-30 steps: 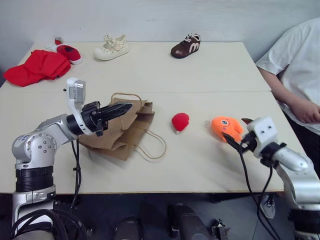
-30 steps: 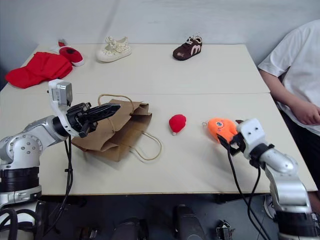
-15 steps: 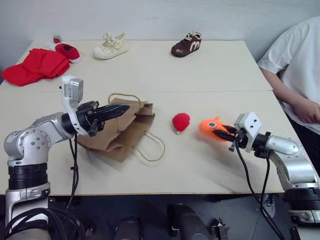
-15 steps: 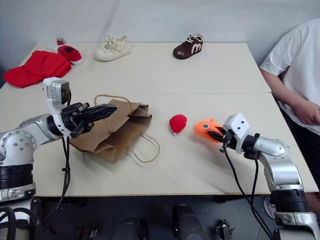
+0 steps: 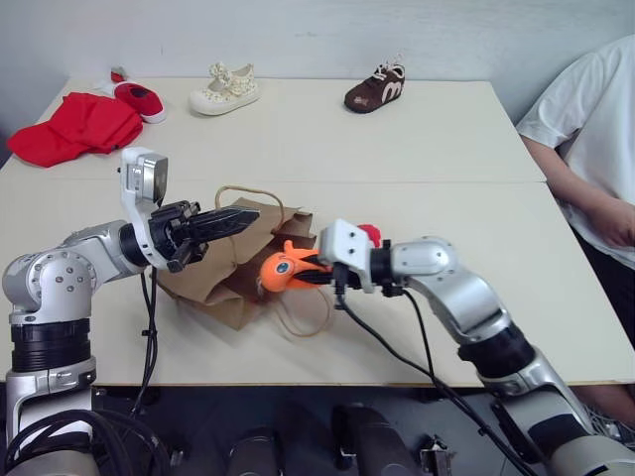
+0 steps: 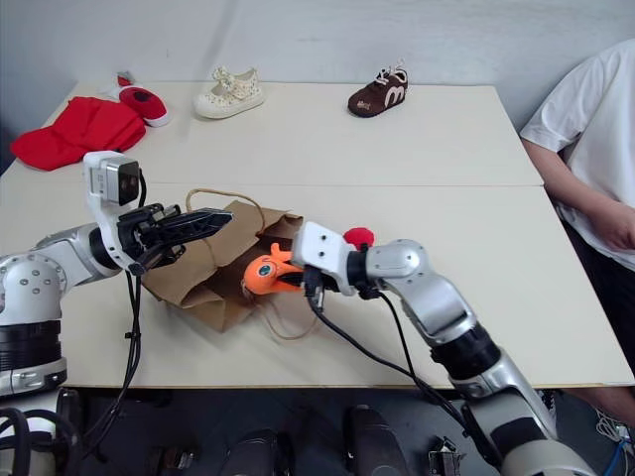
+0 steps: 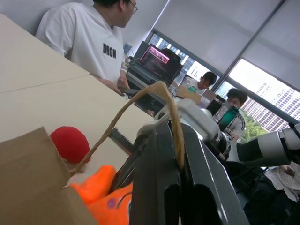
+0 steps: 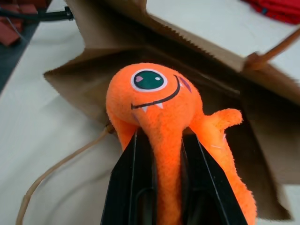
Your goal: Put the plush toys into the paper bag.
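Right gripper [image 8: 159,187] pinches the soft, light orange one-eyed plush toy [image 5: 281,270] by a squashable limb at the brown kraft paper bag [image 5: 213,283] mouth; left gripper [image 5: 241,214], pressed together, lifts a limp cord handle [image 7: 136,105].

Two robot arms had silver-grey metal casings with rounded joints dotted with small screws. Black ribbed collars ringed the segments, and black cables looped loosely beneath each arm. The left gripper [image 5: 238,217], at centre left of the frame, had slim black tapered fingers. The right gripper [image 5: 310,277], near the centre, was black too. A white boxy camera block sat on each wrist.
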You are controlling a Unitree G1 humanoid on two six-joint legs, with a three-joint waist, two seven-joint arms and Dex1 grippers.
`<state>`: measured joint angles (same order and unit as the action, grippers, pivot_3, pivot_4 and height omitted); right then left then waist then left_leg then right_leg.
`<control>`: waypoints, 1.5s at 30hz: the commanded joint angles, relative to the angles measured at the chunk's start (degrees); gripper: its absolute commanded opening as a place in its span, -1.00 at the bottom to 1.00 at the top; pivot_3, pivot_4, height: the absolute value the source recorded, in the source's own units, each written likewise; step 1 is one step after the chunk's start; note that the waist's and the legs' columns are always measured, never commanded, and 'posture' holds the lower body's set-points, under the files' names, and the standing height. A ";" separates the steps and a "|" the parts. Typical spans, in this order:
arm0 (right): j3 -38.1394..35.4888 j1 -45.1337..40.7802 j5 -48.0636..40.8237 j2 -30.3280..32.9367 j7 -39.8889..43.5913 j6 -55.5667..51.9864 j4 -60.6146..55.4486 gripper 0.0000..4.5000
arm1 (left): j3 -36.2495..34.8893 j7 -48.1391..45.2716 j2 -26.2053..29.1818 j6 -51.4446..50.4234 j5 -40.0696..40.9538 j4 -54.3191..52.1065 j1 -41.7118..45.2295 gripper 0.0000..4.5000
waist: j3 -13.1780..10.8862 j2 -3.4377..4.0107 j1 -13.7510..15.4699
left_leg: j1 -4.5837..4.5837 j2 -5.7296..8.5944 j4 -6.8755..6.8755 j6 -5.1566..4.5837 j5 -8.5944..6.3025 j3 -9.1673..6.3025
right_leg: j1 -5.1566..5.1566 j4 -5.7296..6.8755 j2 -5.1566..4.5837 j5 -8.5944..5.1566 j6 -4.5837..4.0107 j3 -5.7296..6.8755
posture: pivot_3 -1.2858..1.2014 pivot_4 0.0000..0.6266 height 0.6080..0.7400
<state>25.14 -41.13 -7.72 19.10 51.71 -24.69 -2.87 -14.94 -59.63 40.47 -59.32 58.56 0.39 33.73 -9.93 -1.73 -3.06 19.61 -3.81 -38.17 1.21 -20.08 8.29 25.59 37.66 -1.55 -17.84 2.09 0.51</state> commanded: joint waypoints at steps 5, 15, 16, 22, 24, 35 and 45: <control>4.18 -7.77 4.50 -7.98 -0.97 0.31 7.89 -0.96 | -0.05 -0.58 -1.18 -0.44 2.04 -2.40 0.57 -1.00 | 0.00 0.00 -0.36 | 0.02 -0.03 0.01 0.00 0.00 -0.01 | 0.04 0.09 0.01 -0.03 -0.05 0.04 | 0.03 -0.52 1.00; 1.64 -7.69 4.84 -20.06 -2.56 9.29 27.10 -0.96 | -0.81 -0.02 -2.09 -0.87 2.73 -3.65 -0.37 -1.00 | 0.02 -0.02 -1.14 | 0.08 -0.04 0.02 0.01 0.00 -0.04 | 0.06 0.22 -0.01 -0.04 -0.06 0.07 | 0.03 -0.52 1.00; 1.19 -7.02 4.44 -19.62 -1.58 8.74 26.75 -0.80 | -1.00 0.14 -2.09 -0.87 2.79 -3.88 -0.67 -1.00 | 0.02 -0.02 -1.14 | 0.11 -0.04 0.02 0.01 0.00 -0.07 | 0.06 0.22 -0.03 -0.04 -0.06 0.10 | 0.03 -0.52 1.00; -3.19 -3.22 1.16 -14.24 2.62 11.36 17.24 0.13 | -2.19 0.94 -1.62 -0.86 3.58 -5.34 -2.74 -1.00 | 0.02 -0.03 -1.27 | 0.18 -0.02 0.01 0.00 -0.01 -0.20 | 0.06 0.21 -0.08 -0.03 -0.05 0.20 | 0.03 -0.52 1.00; -5.14 -1.76 -1.18 -12.09 5.11 12.98 13.89 0.46 | -2.36 1.12 -1.53 -1.11 4.05 -5.73 -3.33 -1.00 | 0.02 -0.03 -1.33 | 0.20 -0.02 0.01 0.00 -0.01 -0.22 | 0.06 0.21 -0.07 -0.03 -0.05 0.21 | 0.03 -0.52 1.00; -24.76 17.67 -16.49 6.08 10.68 9.28 -3.14 0.99 | -3.71 2.12 -1.19 -0.52 4.92 -7.04 -5.01 -1.00 | 0.02 -0.03 0.02 | 0.25 0.00 0.04 -0.02 -0.04 -0.28 | 0.04 0.07 -0.05 -0.04 -0.05 0.25 | 0.03 -0.52 1.00; -36.25 32.58 -9.14 13.78 0.39 20.99 2.39 0.99 | -4.53 4.52 -2.83 1.61 3.88 -8.20 -5.51 -1.00 | 0.01 0.00 0.66 | -0.09 0.03 0.11 -0.01 -0.12 0.04 | -0.03 -0.02 0.06 -0.09 0.04 -0.08 | 0.03 -0.52 1.00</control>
<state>-11.39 -6.61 -16.84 32.74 52.71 -4.99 0.58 -18.98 -55.22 37.69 -59.20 61.80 -6.25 28.13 -9.92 -1.74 -2.40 19.47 -3.78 -38.04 1.24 -20.19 8.36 25.56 37.68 -1.47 -17.95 2.12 0.40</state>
